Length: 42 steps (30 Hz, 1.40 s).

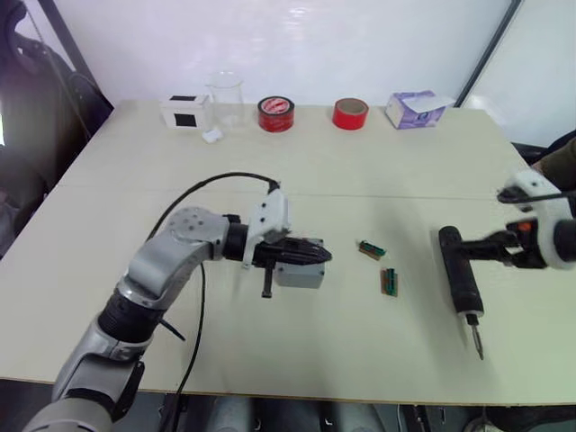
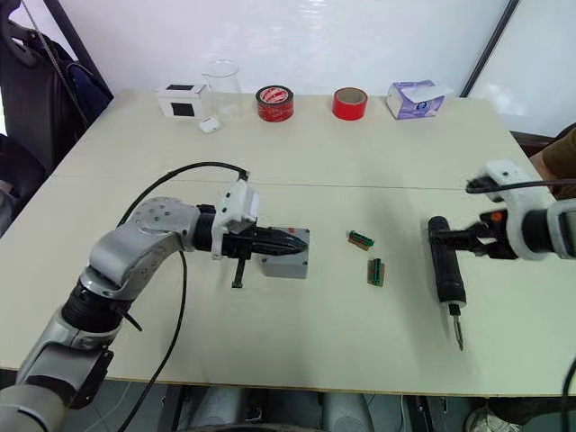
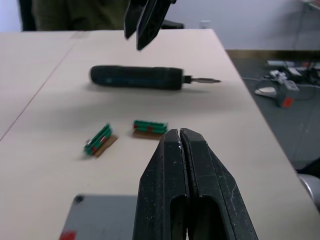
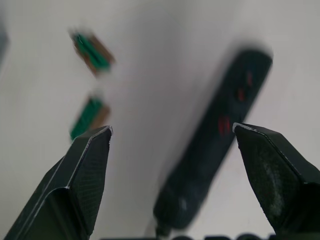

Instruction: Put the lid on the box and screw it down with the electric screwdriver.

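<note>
A small grey box (image 2: pixel 286 258) sits on the table left of centre. Its top is flat grey, so the lid (image 3: pixel 100 220) appears to lie on it, with a small red mark near one corner. My left gripper (image 2: pixel 301 243) is shut with nothing between its fingers, held in the air above the box. The black electric screwdriver (image 1: pixel 461 279) lies on the table at the right, its metal bit pointing toward the front edge. My right gripper (image 4: pixel 172 129) is open just above the screwdriver's rear end, fingers spread wide to either side of it.
Two small green pieces (image 1: pixel 371 248) (image 1: pixel 390 282) lie between the box and the screwdriver. Along the far edge stand a white box with a black panel (image 1: pixel 186 112), a clear beaker (image 1: pixel 225 97), two red tape rolls (image 1: pixel 276 113) (image 1: pixel 350 113) and a tissue pack (image 1: pixel 416 108). A person's sleeve (image 1: pixel 558 157) is at the right.
</note>
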Each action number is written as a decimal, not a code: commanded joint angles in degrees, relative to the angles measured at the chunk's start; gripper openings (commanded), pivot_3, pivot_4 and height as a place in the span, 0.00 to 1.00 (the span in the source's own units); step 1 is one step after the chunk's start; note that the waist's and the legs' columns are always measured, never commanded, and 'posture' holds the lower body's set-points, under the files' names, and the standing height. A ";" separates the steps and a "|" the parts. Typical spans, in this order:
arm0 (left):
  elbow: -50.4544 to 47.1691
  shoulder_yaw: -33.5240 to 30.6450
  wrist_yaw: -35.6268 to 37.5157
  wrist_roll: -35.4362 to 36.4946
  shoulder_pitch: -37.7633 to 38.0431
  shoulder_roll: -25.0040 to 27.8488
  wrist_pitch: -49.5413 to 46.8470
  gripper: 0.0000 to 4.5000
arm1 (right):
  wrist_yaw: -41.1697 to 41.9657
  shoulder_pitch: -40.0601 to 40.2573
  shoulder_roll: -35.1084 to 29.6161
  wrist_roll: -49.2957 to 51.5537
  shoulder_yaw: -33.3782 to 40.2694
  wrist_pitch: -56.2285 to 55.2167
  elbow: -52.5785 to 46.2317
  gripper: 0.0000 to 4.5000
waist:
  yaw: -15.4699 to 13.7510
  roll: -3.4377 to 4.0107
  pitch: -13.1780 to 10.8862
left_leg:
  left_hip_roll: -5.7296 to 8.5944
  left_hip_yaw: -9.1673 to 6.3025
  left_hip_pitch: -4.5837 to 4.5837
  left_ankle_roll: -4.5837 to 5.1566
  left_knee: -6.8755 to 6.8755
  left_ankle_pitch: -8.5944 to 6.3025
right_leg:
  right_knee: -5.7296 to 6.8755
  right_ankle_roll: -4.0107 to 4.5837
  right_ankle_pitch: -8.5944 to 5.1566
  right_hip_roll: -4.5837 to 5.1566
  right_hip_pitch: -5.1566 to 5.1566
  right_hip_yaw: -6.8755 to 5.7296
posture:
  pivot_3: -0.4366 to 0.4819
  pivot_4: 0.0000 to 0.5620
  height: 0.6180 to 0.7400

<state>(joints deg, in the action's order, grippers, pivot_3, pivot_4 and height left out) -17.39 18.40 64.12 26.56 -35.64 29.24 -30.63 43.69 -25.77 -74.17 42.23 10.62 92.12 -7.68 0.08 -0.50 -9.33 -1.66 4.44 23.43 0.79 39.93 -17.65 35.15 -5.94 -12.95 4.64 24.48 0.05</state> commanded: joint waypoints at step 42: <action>-2.33 -5.40 -6.88 1.65 4.66 1.50 -4.27 0.00 | -2.15 -22.84 12.80 -12.13 -17.89 -13.23 33.72 0.39 | 1.52 -0.98 0.54 | -0.08 0.18 -0.19 -0.03 0.15 0.02 | -0.05 0.24 0.21 -0.04 -0.17 0.14 | 0.48 0.27 1.00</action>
<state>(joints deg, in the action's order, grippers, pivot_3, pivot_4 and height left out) -20.74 15.69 57.45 27.27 -29.84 30.53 -34.81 44.53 -42.35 -61.69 32.49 -15.02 84.81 22.18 1.60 -1.47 -8.80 -1.72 4.72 23.25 0.75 40.09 -17.62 35.08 -5.71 -12.63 4.64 24.38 0.23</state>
